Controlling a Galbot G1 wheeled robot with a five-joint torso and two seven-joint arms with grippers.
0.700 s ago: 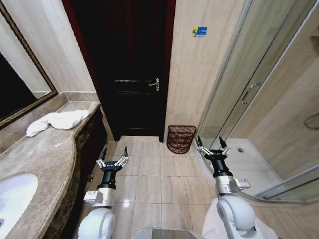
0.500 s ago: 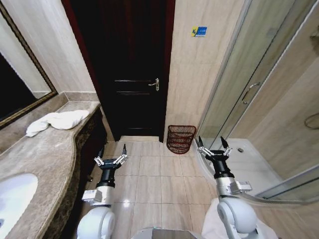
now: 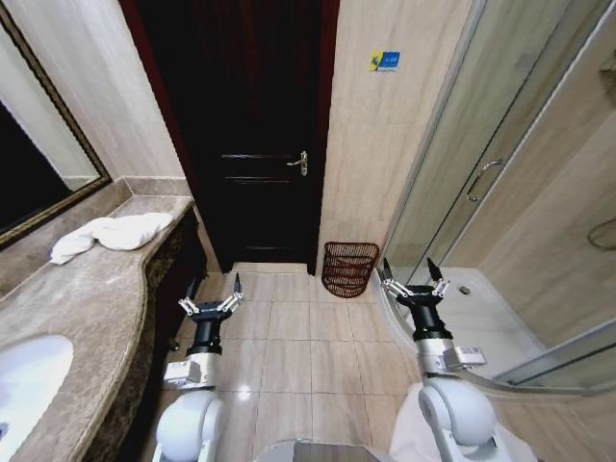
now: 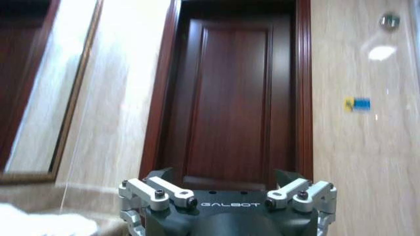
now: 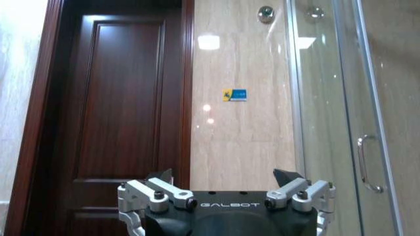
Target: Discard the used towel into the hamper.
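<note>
The white towel [image 3: 111, 234] lies bunched on the marble counter [image 3: 91, 318], well left of the dark door [image 3: 260, 135]. The hamper [image 3: 348, 269] stands on the floor tiles just right of that door, at the wall's foot. The left gripper [image 3: 212, 306] hangs below the door beside the counter's edge, fingers spread wide and empty. The right gripper [image 3: 412, 283] hangs close to the hamper, also wide and empty. To do this well, the left arm likely needs to move left over the counter's edge before reaching for the towel's thick middle.
</note>
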